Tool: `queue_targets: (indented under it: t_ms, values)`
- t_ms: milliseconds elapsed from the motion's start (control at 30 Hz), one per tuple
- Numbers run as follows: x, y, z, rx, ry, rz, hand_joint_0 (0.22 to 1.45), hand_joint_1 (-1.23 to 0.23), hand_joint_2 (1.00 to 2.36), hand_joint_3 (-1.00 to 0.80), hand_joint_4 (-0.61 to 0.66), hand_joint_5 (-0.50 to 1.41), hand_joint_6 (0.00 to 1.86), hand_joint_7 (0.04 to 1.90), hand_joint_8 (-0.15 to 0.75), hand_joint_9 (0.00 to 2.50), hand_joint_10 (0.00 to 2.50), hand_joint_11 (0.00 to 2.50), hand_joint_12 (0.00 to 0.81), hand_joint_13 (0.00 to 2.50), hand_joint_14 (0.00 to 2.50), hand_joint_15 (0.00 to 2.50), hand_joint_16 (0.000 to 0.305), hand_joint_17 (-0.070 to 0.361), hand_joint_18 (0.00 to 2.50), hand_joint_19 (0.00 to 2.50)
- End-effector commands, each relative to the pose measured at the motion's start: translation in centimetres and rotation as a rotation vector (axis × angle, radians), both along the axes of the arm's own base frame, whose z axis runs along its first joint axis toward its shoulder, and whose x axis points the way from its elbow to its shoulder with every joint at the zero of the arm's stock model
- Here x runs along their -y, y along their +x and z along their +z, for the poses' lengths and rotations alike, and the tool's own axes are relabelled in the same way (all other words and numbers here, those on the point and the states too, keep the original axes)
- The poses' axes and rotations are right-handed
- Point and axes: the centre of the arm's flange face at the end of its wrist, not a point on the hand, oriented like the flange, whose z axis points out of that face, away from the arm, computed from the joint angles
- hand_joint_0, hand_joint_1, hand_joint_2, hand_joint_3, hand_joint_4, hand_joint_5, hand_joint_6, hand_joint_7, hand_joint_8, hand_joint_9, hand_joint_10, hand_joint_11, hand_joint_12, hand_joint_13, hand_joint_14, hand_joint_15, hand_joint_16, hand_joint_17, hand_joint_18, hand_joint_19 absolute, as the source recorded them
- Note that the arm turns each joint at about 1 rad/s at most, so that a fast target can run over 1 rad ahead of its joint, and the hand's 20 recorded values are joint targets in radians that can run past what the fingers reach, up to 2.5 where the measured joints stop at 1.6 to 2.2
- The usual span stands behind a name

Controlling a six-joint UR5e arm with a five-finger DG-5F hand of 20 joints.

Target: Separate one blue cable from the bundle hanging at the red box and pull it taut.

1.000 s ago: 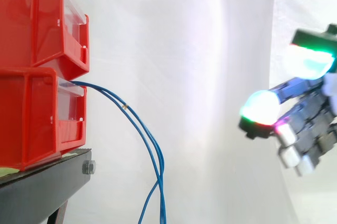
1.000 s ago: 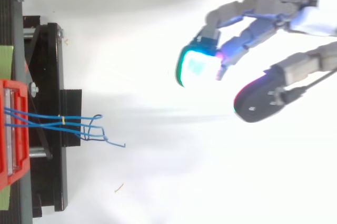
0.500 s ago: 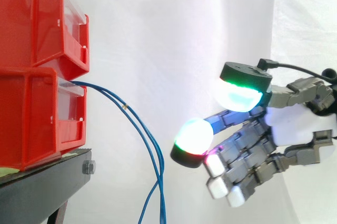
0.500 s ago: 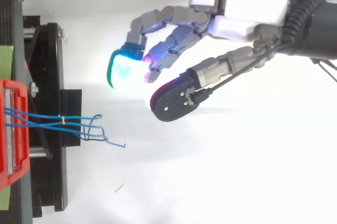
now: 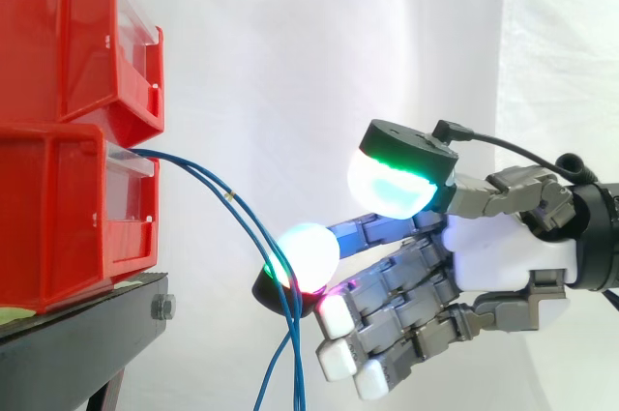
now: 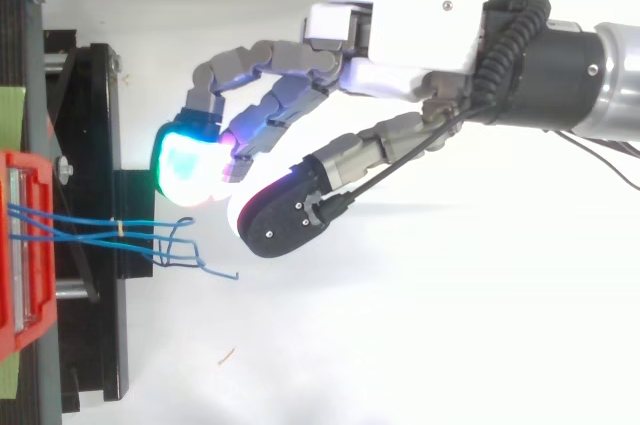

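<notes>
Pointing leftward with the robot hand (image 5: pixel 503 256) half open, thumb (image 6: pixel 275 225) and fingers spread, holding nothing. Facing the cables (image 5: pixel 230 196), draped from the lower red bin (image 5: pixel 68 208) and falling steeply just ahead of the fingertips (image 5: pixel 308 254). From above, sits off to the strands' side, thumb nearest; likely needs a sideways shift before pinching one.

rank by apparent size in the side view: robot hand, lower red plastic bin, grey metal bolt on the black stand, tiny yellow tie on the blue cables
1. robot hand, though possibly nearer the camera
2. lower red plastic bin, cut by the left edge
3. grey metal bolt
4. tiny yellow tie
</notes>
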Motion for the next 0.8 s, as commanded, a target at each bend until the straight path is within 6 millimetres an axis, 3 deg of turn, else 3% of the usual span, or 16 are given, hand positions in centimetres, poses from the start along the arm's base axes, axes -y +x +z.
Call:
queue_targets:
  t_ms: [0, 67, 233, 400, 600, 767]
  values:
    - [-0.2, 0.5, 0.0, 0.013, 0.005, 0.004, 0.59, -0.63, 1.00, -0.48, 0.28, -0.18, 0.50, 1.01, 0.345, 0.70, 0.01, 0.63, 0.417, 0.64, 0.01, 0.36, 0.054, 0.123, 0.66, 0.44]
    - [-0.2, 0.5, 0.0, 0.013, 0.004, 0.004, 0.59, -0.63, 1.00, -0.48, 0.28, -0.18, 0.50, 1.01, 0.345, 0.70, 0.01, 0.63, 0.417, 0.64, 0.01, 0.36, 0.054, 0.122, 0.66, 0.44]
    - [0.2, 1.4, -3.2, -0.006, 0.002, 0.023, 0.59, -0.63, 1.00, -0.48, 0.29, -0.18, 0.50, 1.01, 0.344, 0.70, 0.01, 0.63, 0.417, 0.64, 0.01, 0.36, 0.054, 0.122, 0.66, 0.44]
    - [0.1, 2.5, -2.6, 0.045, 0.004, 0.035, 0.59, -0.63, 1.00, -0.48, 0.29, -0.18, 0.50, 1.01, 0.344, 0.70, 0.01, 0.63, 0.419, 0.65, 0.01, 0.36, 0.054, 0.122, 0.66, 0.44]
    - [-0.2, 2.9, -4.1, 0.046, -0.009, 0.047, 0.59, -0.63, 1.00, -0.48, 0.29, -0.18, 0.50, 1.01, 0.344, 0.70, 0.01, 0.63, 0.417, 0.64, 0.01, 0.36, 0.054, 0.122, 0.66, 0.44]
    - [-0.2, 3.2, -3.6, 0.082, -0.005, 0.058, 0.59, -0.63, 1.00, -0.48, 0.28, -0.18, 0.50, 1.01, 0.345, 0.70, 0.01, 0.63, 0.419, 0.65, 0.01, 0.37, 0.054, 0.122, 0.66, 0.44]
